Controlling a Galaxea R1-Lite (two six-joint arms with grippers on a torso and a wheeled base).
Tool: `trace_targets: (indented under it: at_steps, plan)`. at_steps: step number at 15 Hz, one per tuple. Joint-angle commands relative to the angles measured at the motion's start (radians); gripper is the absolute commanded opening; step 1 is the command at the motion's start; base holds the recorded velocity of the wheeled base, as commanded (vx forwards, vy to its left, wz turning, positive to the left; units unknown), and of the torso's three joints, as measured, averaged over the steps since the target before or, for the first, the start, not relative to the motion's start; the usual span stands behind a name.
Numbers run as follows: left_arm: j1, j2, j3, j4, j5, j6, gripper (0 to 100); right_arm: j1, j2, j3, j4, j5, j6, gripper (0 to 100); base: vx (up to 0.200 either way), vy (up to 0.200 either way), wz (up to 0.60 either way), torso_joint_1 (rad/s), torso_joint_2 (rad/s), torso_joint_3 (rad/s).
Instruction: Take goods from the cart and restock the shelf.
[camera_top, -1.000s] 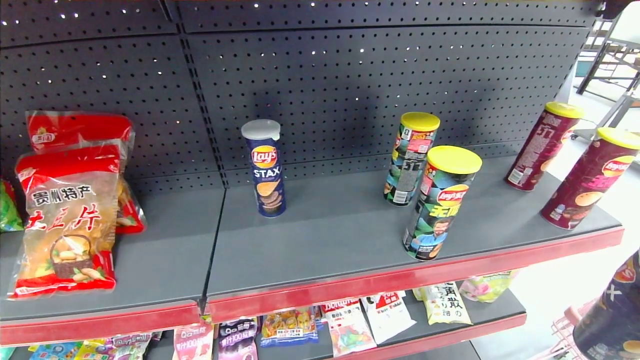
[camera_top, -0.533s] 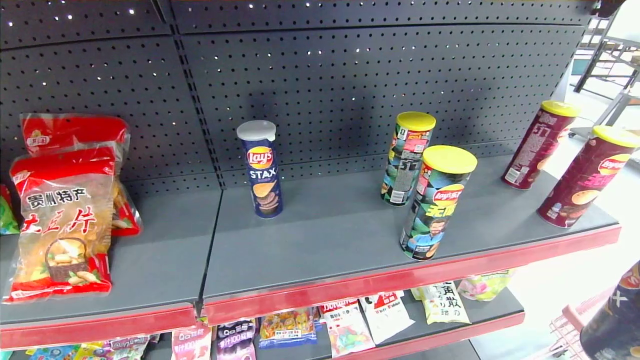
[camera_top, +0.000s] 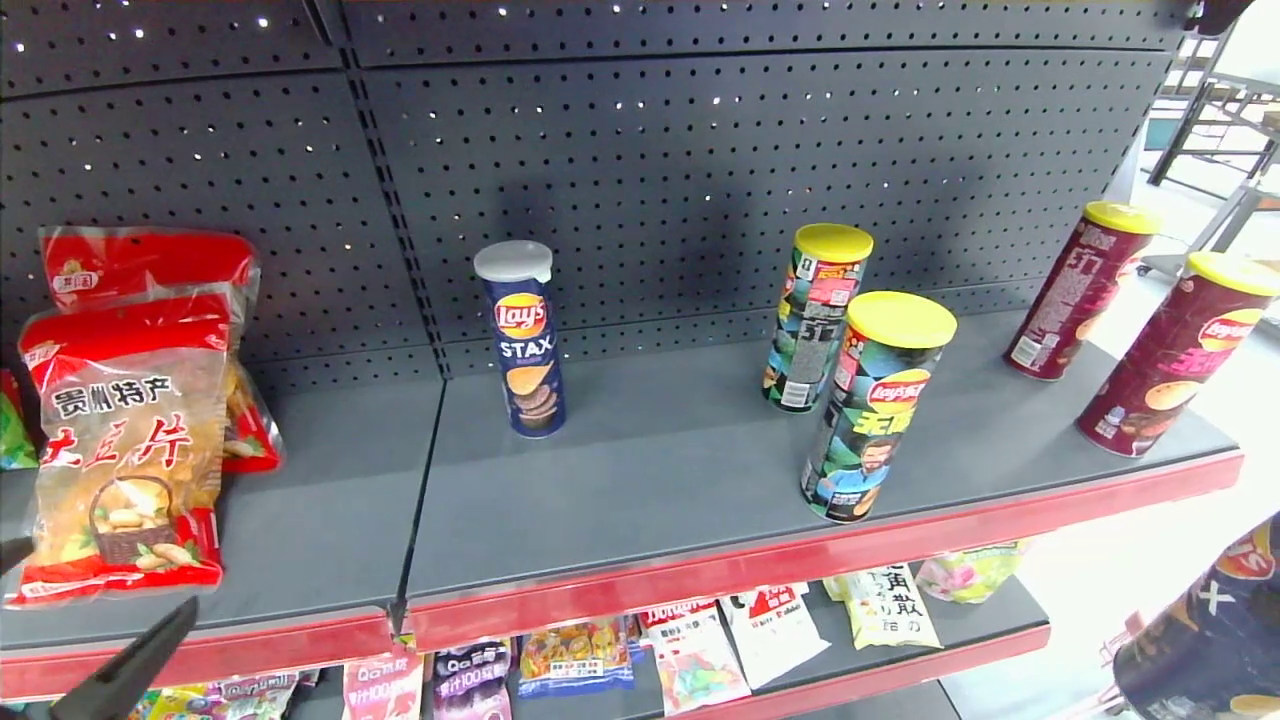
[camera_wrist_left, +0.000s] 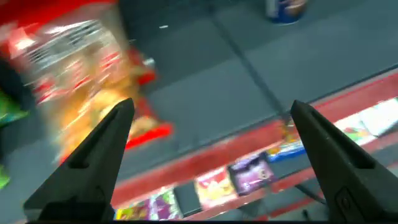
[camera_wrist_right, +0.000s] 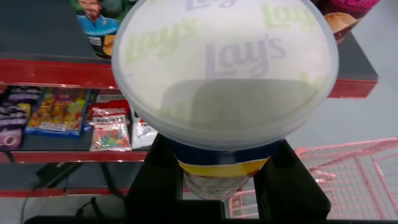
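Right wrist view: right tool (camera_wrist_right: 221, 186) clamped around a blue chip can (camera_wrist_right: 227, 74), lid toward camera, held low off the front edge of the shelf (camera_wrist_right: 37, 37), pink cart (camera_wrist_right: 348, 180) below. A yellow-lidded can (camera_top: 880, 400) stands at the shelf front nearest the tool; a second blue can (camera_top: 525, 340) stands farther along. Wide-spread left tool (camera_wrist_left: 211, 149) hangs low before the red snack bag (camera_wrist_left: 81, 81).

The left tool (camera_top: 108, 572) sits low at the near left. Its two black fingers (camera_wrist_left: 93, 162) are spread wide apart with nothing between them, and their tips point toward the far side. The right tool (camera_wrist_right: 214, 180) is low at the near right. Its dark fingers (camera_wrist_right: 158, 180) are pressed against opposite sides of an upright chip can (camera_wrist_right: 224, 68), gripping it below the lid.
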Motion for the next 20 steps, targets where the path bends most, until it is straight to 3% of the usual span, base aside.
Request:
trace_targets:
  at_steps: [1,5,7,8,10,14,20]
  plan:
    - [0.016,0.38,-0.128,-0.089,-0.212,-0.029,100,-0.004,0.002,-0.014,0.0,0.014,0.007,0,0.0,0.0,0.0,0.0,0.0,0.0]
    - [0.067,0.636,-0.331,-0.169,-0.441,-0.041,100,-0.001,0.0,-0.003,0.001,0.018,0.049,0,0.0,0.0,0.0,0.0,0.0,0.0]
    - [0.084,0.732,-0.357,-0.247,-0.478,0.054,100,-0.001,0.0,-0.007,0.001,0.017,0.049,0,0.0,0.0,0.0,0.0,0.0,0.0]
    - [0.114,0.792,-0.366,-0.324,-0.54,0.099,100,-0.001,-0.003,-0.007,0.001,0.015,0.049,0,0.0,0.0,0.0,0.0,0.0,0.0]
    - [0.166,0.912,-0.393,-0.513,-0.645,0.145,100,-0.006,-0.011,-0.005,0.007,0.015,0.049,0,0.0,0.0,0.0,0.0,0.0,0.0]
    - [0.166,1.024,-0.513,-0.574,-0.732,0.141,100,-0.006,-0.011,-0.01,0.006,0.011,0.049,0,0.0,0.0,0.0,0.0,0.0,0.0]
    - [0.16,1.093,-0.594,-0.592,-0.772,0.14,100,-0.011,-0.014,-0.011,0.009,0.007,0.049,0,0.0,0.0,0.0,0.0,0.0,0.0]
